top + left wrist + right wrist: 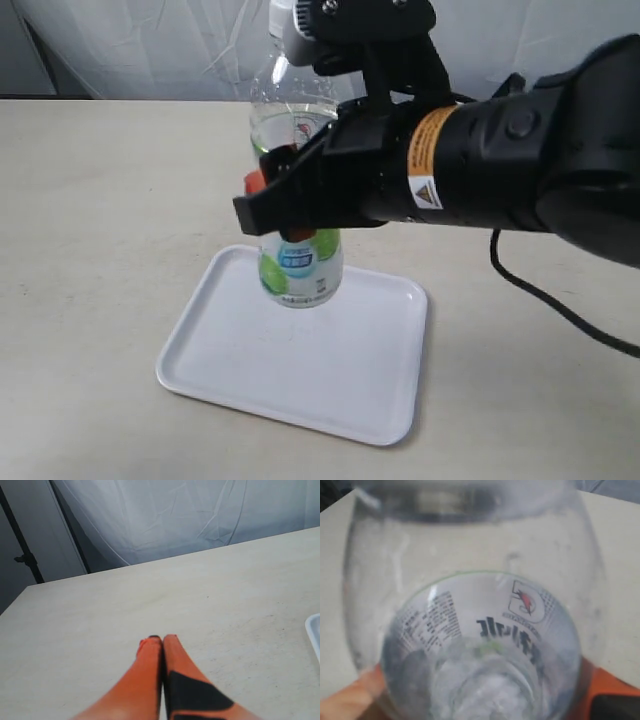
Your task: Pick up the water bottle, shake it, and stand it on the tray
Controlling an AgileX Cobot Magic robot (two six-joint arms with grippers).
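Note:
The water bottle (297,270), clear with a lime-and-blue label, is held upright in the air above the white tray (340,385). My right gripper (285,205) is shut on the bottle's middle, with orange fingertips (255,181) showing beside it. In the right wrist view the bottle (480,630) fills the frame between the orange fingers (355,695). Its cap is partly hidden behind the arm. My left gripper (162,639) is shut on nothing, hovering over bare table; a tray corner (314,630) shows at the frame's edge.
The beige table (100,220) stretches around the tray. A white cloth backdrop (150,50) hangs behind it. A black cable (560,300) trails from the right arm over the table. A dark stand (25,555) sits beyond the table edge.

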